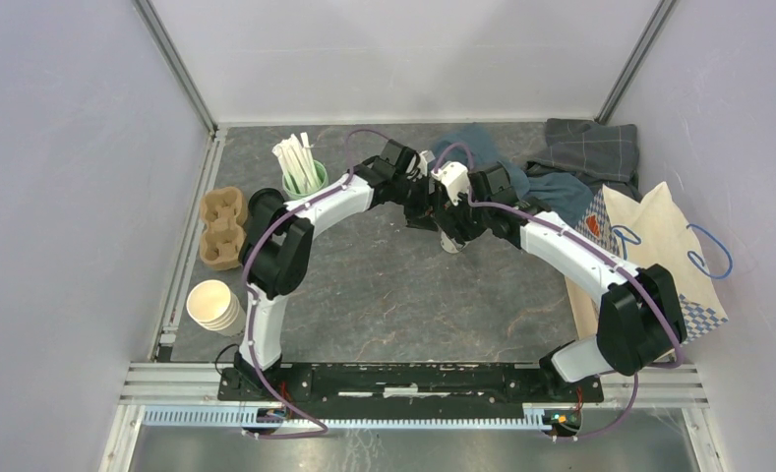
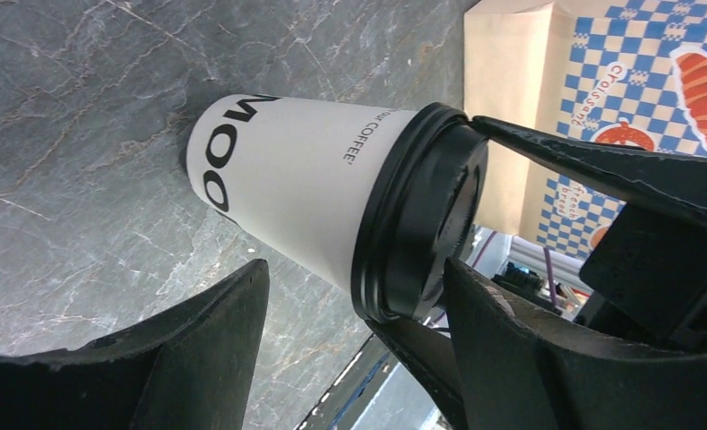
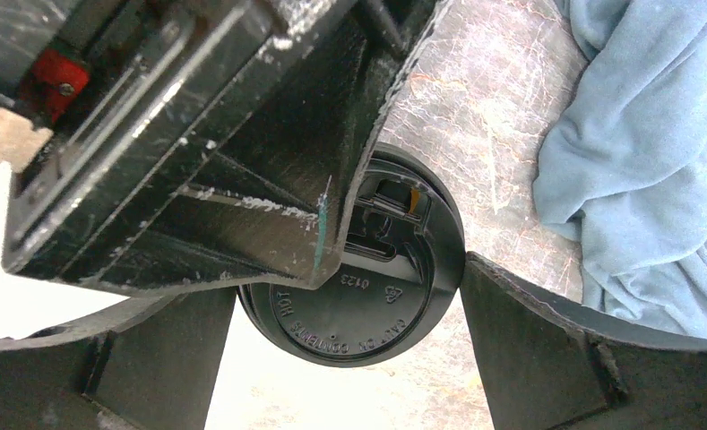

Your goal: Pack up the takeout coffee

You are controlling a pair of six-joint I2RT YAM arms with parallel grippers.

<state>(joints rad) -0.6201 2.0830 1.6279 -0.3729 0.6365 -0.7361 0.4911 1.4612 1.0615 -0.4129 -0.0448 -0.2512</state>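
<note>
Where the two arms meet over the far middle of the table (image 2: 81, 90), the takeout coffee (image 2: 305, 179) stands upright on the grey surface with its black lid (image 3: 367, 305) on, and both grippers crowd round its top. The right gripper (image 3: 349, 287) looks down at a slant on the lid with its jaws spread wide to either side. One of its fingers (image 3: 547, 358) touches the rim, and the other stands just beside the opposite edge. Whether the two actually squeeze the lid cannot be told. The left gripper (image 2: 357, 269) comes in from the side, its jaws also well apart, and they are set along the cup's height rather than across it. One finger (image 2: 197, 358) is down near the printed wall without touching it. The other (image 2: 529, 358) is up by the lid, either touching it or only close beside it. From above, that gripper's black body covers part of the lid. A blue cloth (image 3: 636, 161) lies just beside the cup, and a checked paper bag (image 1: 659, 246) lies farther right. A green mug (image 1: 305, 182) stands on the left.
</note>
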